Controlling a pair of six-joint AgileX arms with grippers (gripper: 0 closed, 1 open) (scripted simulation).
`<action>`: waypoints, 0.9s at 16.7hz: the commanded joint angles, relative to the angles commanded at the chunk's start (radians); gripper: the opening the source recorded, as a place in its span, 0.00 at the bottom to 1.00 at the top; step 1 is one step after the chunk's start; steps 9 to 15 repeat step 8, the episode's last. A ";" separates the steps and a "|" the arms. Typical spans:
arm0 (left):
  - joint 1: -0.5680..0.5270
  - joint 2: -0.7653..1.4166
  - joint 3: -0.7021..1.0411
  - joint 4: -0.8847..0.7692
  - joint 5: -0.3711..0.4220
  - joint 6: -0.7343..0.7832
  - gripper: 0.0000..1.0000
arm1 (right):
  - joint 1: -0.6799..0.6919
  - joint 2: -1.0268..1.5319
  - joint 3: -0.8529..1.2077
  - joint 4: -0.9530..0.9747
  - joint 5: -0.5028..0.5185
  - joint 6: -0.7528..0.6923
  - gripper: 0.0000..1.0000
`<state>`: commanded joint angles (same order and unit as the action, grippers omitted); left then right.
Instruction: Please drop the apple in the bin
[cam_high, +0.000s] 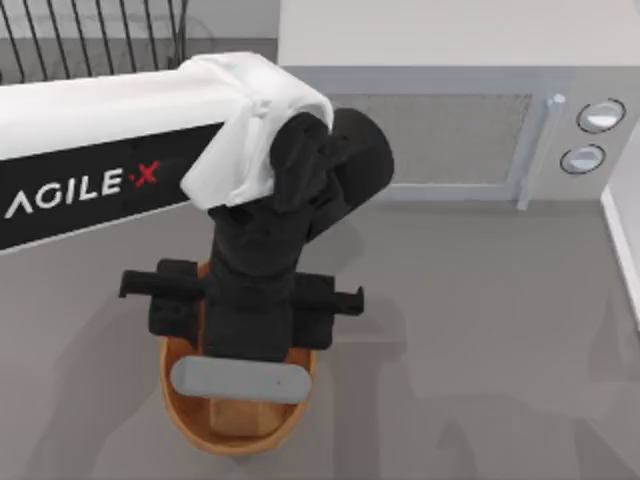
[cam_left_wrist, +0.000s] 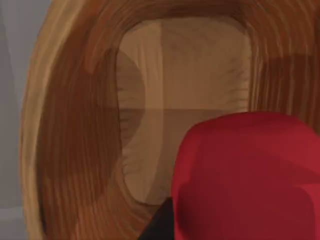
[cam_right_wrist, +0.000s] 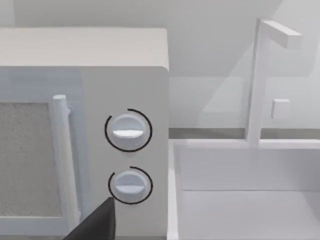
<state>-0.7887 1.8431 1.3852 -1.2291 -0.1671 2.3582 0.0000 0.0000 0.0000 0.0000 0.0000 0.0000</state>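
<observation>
One small bright red apple (cam_left_wrist: 250, 175) is being gripped by the left gripper (cam_high: 250, 400), the arm reaching down over one oval brown wicker bin (cam_high: 190, 425) (right gripper state: cannot tell).

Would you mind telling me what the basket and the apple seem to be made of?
The basket looks like brown woven wicker: fine ribbed lines run round its sides, and its flat bottom is paler tan with a matte grain. The apple looks smooth and bright red, with no visible texture; whether it is real or plastic cannot be told.
</observation>
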 joint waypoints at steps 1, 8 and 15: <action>0.000 0.000 0.000 0.000 0.000 0.000 0.90 | 0.000 0.000 0.000 0.000 0.000 0.000 1.00; 0.000 0.000 0.000 0.000 0.000 0.000 1.00 | 0.000 0.000 0.000 0.000 0.000 0.000 1.00; 0.000 0.000 0.000 0.000 0.000 0.000 1.00 | 0.000 0.000 0.000 0.000 0.000 0.000 1.00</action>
